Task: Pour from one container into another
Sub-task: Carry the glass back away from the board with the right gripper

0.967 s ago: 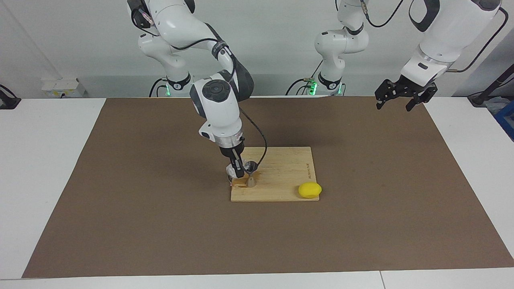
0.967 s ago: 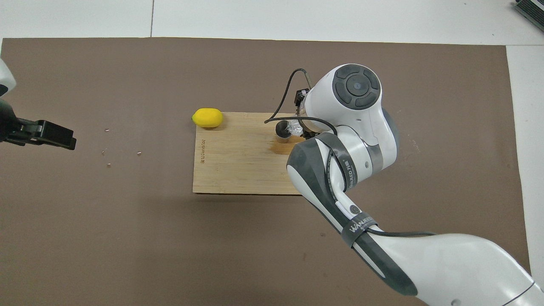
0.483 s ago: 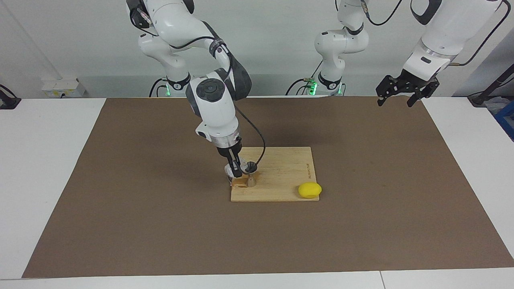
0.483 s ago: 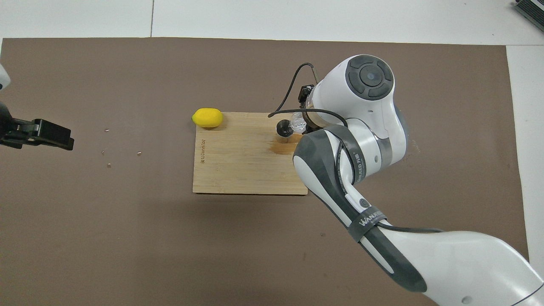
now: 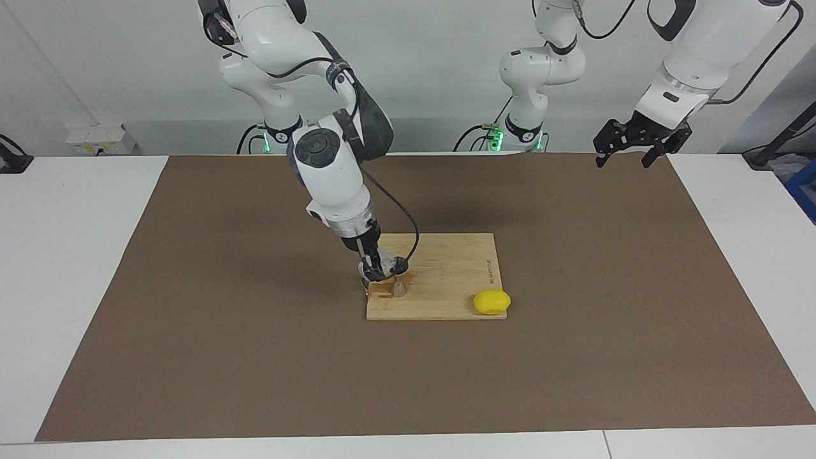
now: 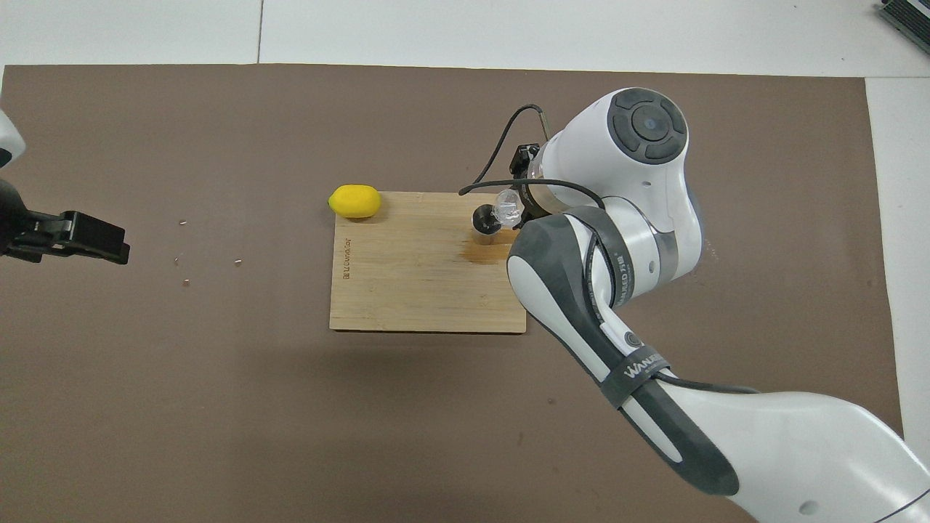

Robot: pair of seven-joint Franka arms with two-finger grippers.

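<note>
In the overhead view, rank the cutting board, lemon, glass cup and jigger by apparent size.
1. cutting board
2. lemon
3. jigger and glass cup: they look alike, and the cup is raised in the right gripper, partly hidden, so unranked.

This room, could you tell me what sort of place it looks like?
Probably a robotics lab staged as a kitchen counter: two robot arms, the right gripper tipping a glass cup over a jigger on a cutting board, beside a lemon.

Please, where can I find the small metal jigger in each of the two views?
Facing view: the jigger stands on the wooden board, near the corner toward the right arm's end.
Overhead view: the jigger shows as a dark round mouth on the board.
Shared landmark: the yellow lemon at another corner.
</note>
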